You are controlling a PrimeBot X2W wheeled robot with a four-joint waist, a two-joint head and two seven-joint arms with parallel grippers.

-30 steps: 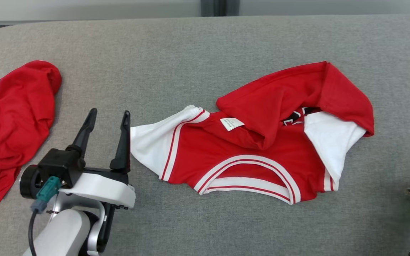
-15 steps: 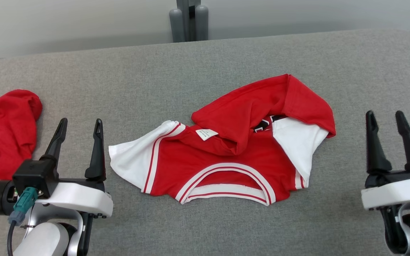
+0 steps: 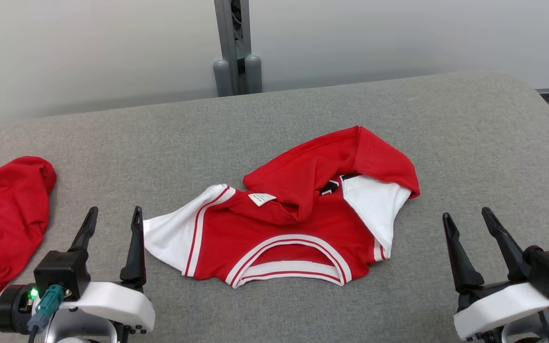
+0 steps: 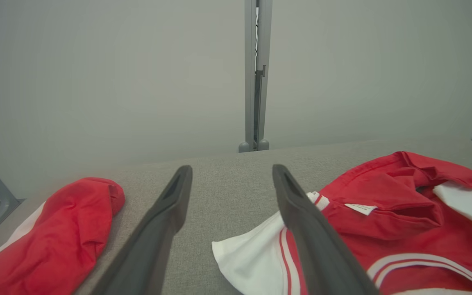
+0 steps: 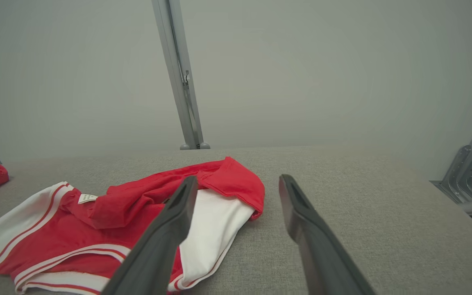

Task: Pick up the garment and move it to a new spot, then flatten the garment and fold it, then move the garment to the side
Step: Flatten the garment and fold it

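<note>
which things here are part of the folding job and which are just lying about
In the job:
red and white garment, crumpled mid-table
left end effector, open, beside its white sleeve
right end effector, open, apart from it
grey table

Lying about:
second red garment at the left edge
grey post behind the table

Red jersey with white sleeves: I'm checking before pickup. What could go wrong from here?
The red jersey with white sleeves lies crumpled, red fabric folded over itself; a pinch may catch several layers. The open left gripper sits between it and a second red garment, which might get snagged instead.
</note>
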